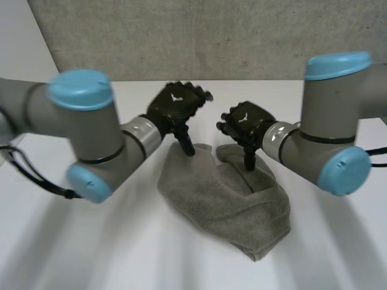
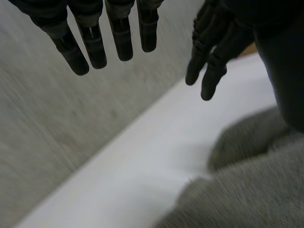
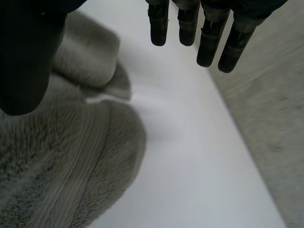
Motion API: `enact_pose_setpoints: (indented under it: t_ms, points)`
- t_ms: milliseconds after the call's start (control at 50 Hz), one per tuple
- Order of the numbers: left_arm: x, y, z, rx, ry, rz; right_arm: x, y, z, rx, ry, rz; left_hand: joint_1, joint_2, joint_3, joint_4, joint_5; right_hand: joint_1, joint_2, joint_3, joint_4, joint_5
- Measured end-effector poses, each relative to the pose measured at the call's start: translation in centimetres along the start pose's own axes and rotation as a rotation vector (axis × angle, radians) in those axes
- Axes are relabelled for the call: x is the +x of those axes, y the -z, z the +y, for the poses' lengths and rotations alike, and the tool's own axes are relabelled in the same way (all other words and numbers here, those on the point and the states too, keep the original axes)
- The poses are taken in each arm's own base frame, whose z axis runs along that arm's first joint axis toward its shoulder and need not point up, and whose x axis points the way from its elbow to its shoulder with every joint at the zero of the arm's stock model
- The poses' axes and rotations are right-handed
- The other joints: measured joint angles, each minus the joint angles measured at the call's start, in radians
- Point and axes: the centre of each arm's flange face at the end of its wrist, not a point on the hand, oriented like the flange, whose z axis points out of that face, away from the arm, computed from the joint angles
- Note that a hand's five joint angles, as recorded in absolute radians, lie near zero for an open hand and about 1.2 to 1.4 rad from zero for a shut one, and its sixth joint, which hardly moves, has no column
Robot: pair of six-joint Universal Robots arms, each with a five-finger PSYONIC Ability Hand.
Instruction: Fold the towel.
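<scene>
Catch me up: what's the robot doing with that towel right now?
A grey towel lies bunched on the white table, not yet neatly folded. The left hand and the right hand hang side by side over its far edge. Both have straight, open fingers gripping nothing, and each thumb points down onto the cloth.

Head looks down; close wrist views share towel [image 2: 247, 190].

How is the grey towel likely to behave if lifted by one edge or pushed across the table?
Probably floppy: the towel lies slumped in soft, rounded folds, so it should drape rather than hold shape. Its thick fuzzy pile suggests it won't slip easily from a grip. Pushed on the smooth white table, it would likely bunch up before sliding.
</scene>
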Motion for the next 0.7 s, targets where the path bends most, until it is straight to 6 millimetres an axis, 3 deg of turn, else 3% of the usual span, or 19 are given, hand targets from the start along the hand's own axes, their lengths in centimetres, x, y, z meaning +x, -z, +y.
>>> enact_pose_setpoints:
  t_ms: [180, 300, 340, 400, 500, 580, 640, 700]
  points:
    - [1.2, -2.5, 5.6, -0.200, 0.042, 0.065, -1.7, -2.7, 2.8, -0.114, 0.025, -0.116, -0.001, 0.001, 0.000, 0.000, 0.003, 0.000, 0.000, 0.000, 0.000, 0.000]
    - [1.4, -2.5, 7.1, -0.260, 0.006, 0.073, -1.9, -2.8, 3.5, -0.141, 0.048, -0.142, 0.040, 0.040, 0.042, 0.026, 0.062, 0.000, 0.000, 0.000, 0.000, 0.000]
    - [1.4, -2.5, 7.3, -0.270, -0.012, 0.070, -1.9, -2.7, 3.6, -0.144, 0.054, -0.145, 0.173, 0.167, 0.180, 0.161, 0.190, 0.011, 0.008, 0.008, 0.007, 0.009]
    - [1.4, -2.3, 7.4, -0.284, -0.040, 0.065, -1.8, -2.6, 3.7, -0.146, 0.066, -0.147, 0.523, 0.497, 0.515, 0.516, 0.516, 0.280, 0.277, 0.273, 0.265, 0.285]
    - [1.2, -1.9, 7.2, -0.310, -0.077, 0.062, -1.5, -2.5, 3.4, -0.138, 0.106, -0.139, 0.991, 0.989, 1.010, 1.001, 1.009, 1.030, 1.030, 1.000, 1.014, 1.024]
    - [0.9, -2.0, 6.3, -0.294, -0.113, 0.052, -0.6, -2.5, 2.6, -0.112, 0.133, -0.105, 1.015, 1.024, 1.048, 1.023, 1.055, 1.071, 1.074, 1.075, 1.090, 1.077]
    - [0.0, -2.5, 4.4, -0.237, -0.159, 0.016, 1.0, -2.6, 1.0, -0.051, 0.149, -0.032, 1.017, 1.025, 1.051, 1.023, 1.057, 1.069, 1.074, 1.077, 1.090, 1.077]
    - [-1.9, -3.4, 0.5, -0.105, -0.209, -0.096, 4.1, -2.7, -2.3, 0.088, 0.123, 0.122, 1.017, 1.025, 1.055, 1.023, 1.057, 1.069, 1.074, 1.079, 1.090, 1.077]
